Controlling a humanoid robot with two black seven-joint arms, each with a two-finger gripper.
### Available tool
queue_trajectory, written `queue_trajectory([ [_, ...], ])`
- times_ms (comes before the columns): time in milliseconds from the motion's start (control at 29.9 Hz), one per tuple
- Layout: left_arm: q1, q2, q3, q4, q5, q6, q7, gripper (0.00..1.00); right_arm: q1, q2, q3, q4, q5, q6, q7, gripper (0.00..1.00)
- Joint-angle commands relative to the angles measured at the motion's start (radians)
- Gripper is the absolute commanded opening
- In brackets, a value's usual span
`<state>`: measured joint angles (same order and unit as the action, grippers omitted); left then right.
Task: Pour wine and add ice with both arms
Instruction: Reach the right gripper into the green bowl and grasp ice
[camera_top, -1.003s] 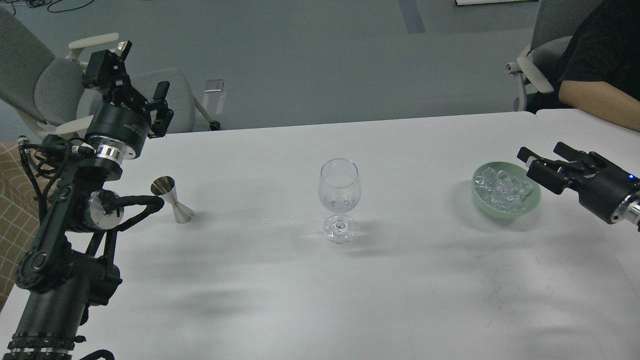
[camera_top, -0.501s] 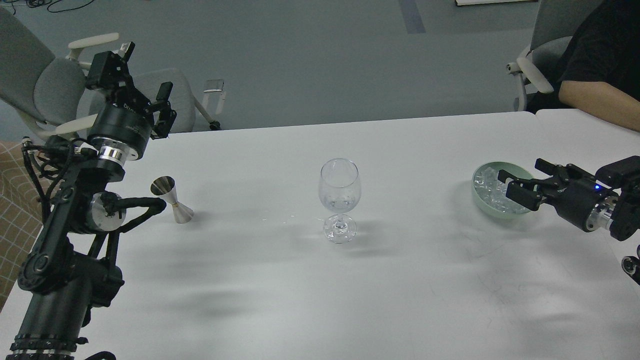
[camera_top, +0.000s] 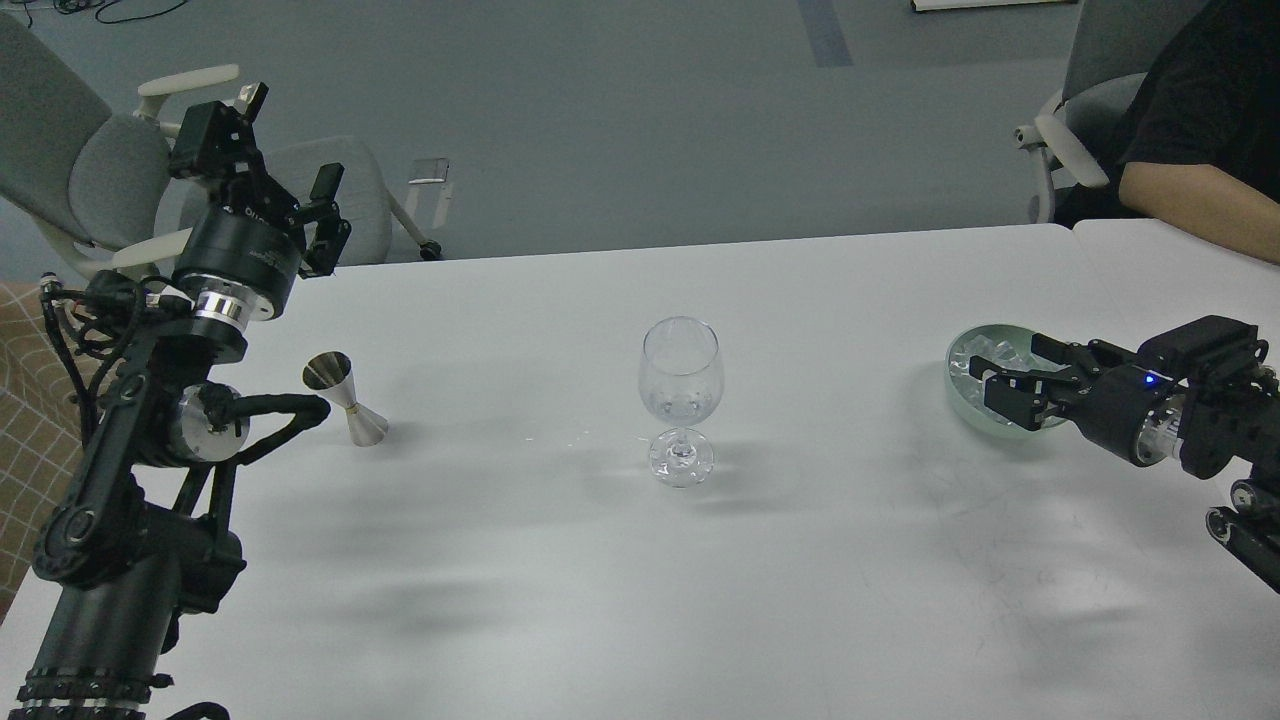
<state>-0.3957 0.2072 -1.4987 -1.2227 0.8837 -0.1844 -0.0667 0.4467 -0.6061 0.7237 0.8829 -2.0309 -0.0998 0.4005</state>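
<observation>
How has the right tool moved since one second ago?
Yes. The right tool moved left and down, over the green bowl of ice.

A little wine, clear and colourless, sits low in the bowl of an upright stemmed glass (camera_top: 681, 372) at the middle of the table (camera_top: 800, 580). The ice (camera_top: 985, 357), a heap of small glassy chunks, lies in a pale green bowl (camera_top: 955, 385) well to the right of the glass. The black right arm's end effector (camera_top: 1008, 376) reaches over the bowl's near side, fingers apart. The left arm's end effector (camera_top: 285, 165) is raised at the table's far left edge, fingers apart and holding nothing.
</observation>
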Motion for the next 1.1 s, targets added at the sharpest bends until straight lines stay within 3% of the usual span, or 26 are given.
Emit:
queue_trajectory([
  [0,0.000,0.000,0.000,0.000,0.000,-0.001,-0.001,0.98,0.004,0.000,-0.007,-0.001,-0.002,0.002,-0.002,0.62],
  [234,0.000,0.000,0.000,0.000,0.000,-0.006,-0.001,0.98,0.003,0.000,-0.007,-0.001,-0.020,0.000,-0.003,0.53],
  [702,0.000,-0.002,0.000,0.000,0.000,-0.007,-0.001,0.98,0.000,-0.012,-0.009,0.001,-0.029,0.002,-0.006,0.52],
  [802,0.000,-0.002,0.000,0.000,0.001,-0.009,-0.001,0.98,0.000,-0.015,-0.009,0.001,-0.035,0.002,-0.006,0.43],
  [869,0.000,-0.002,0.000,0.000,0.000,-0.009,-0.001,0.98,0.000,-0.014,-0.009,0.001,-0.054,0.003,-0.006,0.28],
  [1070,0.002,-0.002,0.000,-0.003,0.000,-0.010,-0.001,0.98,-0.003,-0.012,-0.009,0.001,-0.058,0.003,-0.011,0.14],
])
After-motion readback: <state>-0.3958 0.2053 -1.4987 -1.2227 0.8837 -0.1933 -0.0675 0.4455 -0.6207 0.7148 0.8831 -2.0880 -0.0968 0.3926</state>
